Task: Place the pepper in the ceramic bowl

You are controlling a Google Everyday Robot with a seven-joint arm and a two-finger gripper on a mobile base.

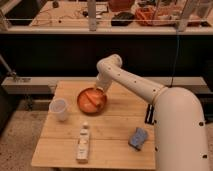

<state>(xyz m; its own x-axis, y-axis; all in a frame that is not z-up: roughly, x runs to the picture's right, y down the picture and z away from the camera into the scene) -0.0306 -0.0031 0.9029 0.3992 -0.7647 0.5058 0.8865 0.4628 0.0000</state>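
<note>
The ceramic bowl (92,101), round, shallow and orange-brown, sits on the wooden table (115,130) at its back left. A lighter orange elongated shape inside it looks like the pepper (91,96), lying in the bowl's far half. My gripper (98,90) hangs over the bowl's far right rim, at the end of the white arm that reaches in from the right. It is right next to the pepper; I cannot tell whether it touches it.
A translucent white cup (59,109) stands left of the bowl. A white bottle with an orange label (83,143) lies near the front edge. A blue sponge (138,138) lies at the front right. A pale beam runs behind the table.
</note>
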